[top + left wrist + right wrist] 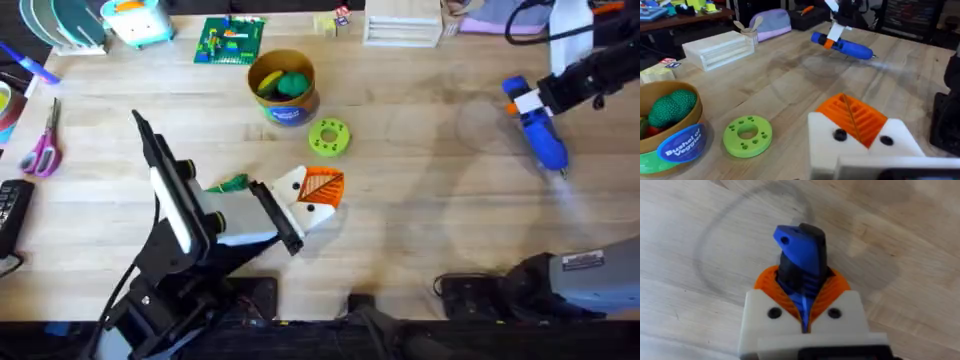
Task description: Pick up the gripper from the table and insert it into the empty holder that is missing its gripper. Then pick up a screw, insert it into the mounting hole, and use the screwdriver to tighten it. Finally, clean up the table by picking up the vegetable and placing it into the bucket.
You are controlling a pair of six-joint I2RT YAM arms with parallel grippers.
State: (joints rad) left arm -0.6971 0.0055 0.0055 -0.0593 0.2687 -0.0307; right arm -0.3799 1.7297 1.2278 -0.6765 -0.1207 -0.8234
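The vegetable (230,184) is half hidden left of centre behind the left gripper (318,190), whose jaws are pressed together, while the screwdriver (540,130) is clamped upper right by the right gripper (527,100), above the tabletop (420,210).

Screwdriver (538,128): blue pen shape, clamped between the right gripper's (527,100) orange pads, over the table's (420,200) right side, metal tip pointing toward the near edge. Vegetable (232,184): slim, green, lying flat just left of the left gripper (318,193). Bucket (283,88): tan, blue label band, upright mid-table, yellow and green toys inside.
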